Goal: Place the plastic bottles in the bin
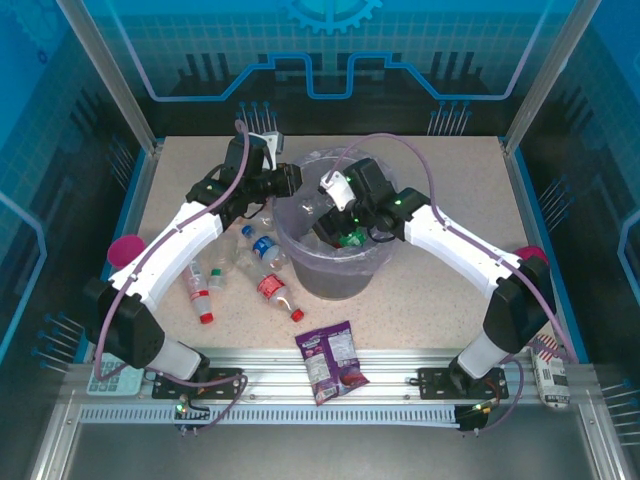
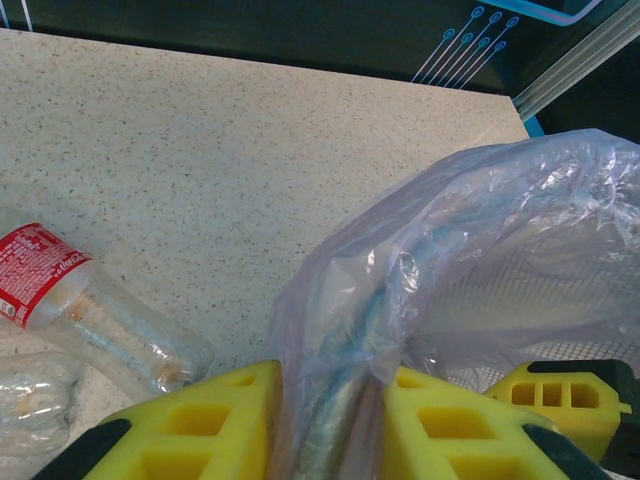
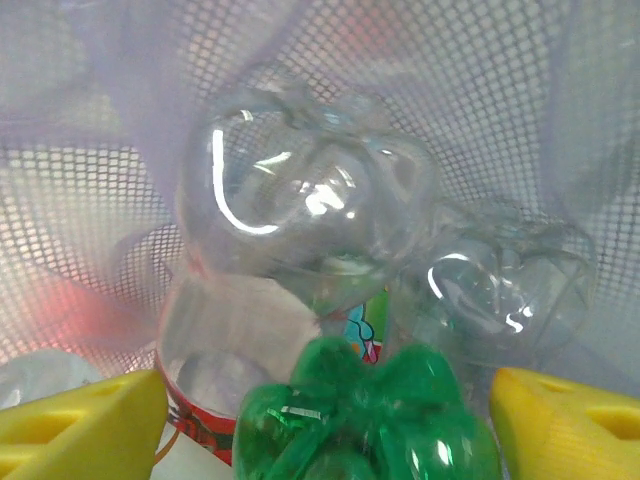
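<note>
**A:** How is the left arm standing?

**B:** It is reaching forward and curling rightward. The left gripper [image 2: 330,400] is pinching tight on the rim of the round grey bin [image 1: 335,282]. The translucent lavender plastic bag [image 2: 480,250] is bunching up between its yellow fingers [image 2: 250,385].

**A:** And the right arm?

**B:** It is arching over the rim and pointing down inside the bin. The right gripper [image 3: 330,405] is standing wide apart and clamping nothing. A crumpled green plastic bottle [image 3: 350,415] is lying between its fingertips, with a gap showing on one side. Just beyond them, two clear plastic bottles [image 3: 300,190] are leaning against the bagged mesh wall.

**A:** What is lying outside the bin?

**B:** Just left of the left gripper, a red-labelled clear bottle [image 2: 60,280] is lying on the speckled beige table [image 1: 450,180]. A blue-labelled bottle [image 1: 262,247] and more red-capped bottles [image 1: 200,292] are lying back toward that arm's base. A purple snack packet [image 1: 332,362] is lying well behind both grippers, and blue-lit panel walls are enclosing the table.
</note>
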Robot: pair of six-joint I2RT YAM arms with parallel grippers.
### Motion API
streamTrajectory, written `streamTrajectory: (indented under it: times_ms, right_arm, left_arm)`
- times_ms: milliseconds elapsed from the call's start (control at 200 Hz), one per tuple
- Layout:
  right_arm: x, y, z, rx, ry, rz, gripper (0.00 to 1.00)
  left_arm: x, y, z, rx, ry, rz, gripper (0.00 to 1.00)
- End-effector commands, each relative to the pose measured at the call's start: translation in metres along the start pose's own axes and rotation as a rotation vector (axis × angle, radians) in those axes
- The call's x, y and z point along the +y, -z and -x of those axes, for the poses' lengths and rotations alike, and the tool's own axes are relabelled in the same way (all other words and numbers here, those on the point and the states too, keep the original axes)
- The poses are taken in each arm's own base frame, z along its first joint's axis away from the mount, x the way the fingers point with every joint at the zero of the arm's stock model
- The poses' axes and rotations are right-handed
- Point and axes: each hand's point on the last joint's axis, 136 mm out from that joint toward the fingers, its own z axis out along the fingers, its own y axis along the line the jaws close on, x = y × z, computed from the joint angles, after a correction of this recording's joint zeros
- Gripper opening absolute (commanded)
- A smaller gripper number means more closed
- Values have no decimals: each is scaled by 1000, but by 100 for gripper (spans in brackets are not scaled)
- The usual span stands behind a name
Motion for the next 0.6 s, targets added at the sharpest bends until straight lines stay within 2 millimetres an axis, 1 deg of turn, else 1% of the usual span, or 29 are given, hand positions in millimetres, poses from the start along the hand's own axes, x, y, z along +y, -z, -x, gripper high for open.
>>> streamTrajectory:
  times_ms: [0, 90, 175, 280, 385, 485, 595]
  right_arm:
    - [6, 2, -4, 17, 30, 2, 89]
    - [9, 10, 6, -13, 44, 19, 91]
    - [17, 27, 26, -81, 60, 50, 92]
    - [23, 58, 54, -182, 80, 66, 93]
    - [23, 90, 77, -272, 91, 52, 93]
    - [15, 114, 89, -329, 78, 22, 94]
    - [-9, 130, 86, -345, 6, -34, 94]
  left_arm:
    - [0, -9, -19, 46, 8, 0, 30]
    - [2, -8, -20, 45, 8, 3, 30]
    - [2, -8, -20, 43, 9, 3, 30]
    - [2, -10, -23, 45, 20, -2, 30]
    - [1, -12, -26, 49, 29, -7, 30]
    - [-3, -14, -27, 50, 29, -15, 30]
    - [-10, -17, -29, 52, 33, -30, 30]
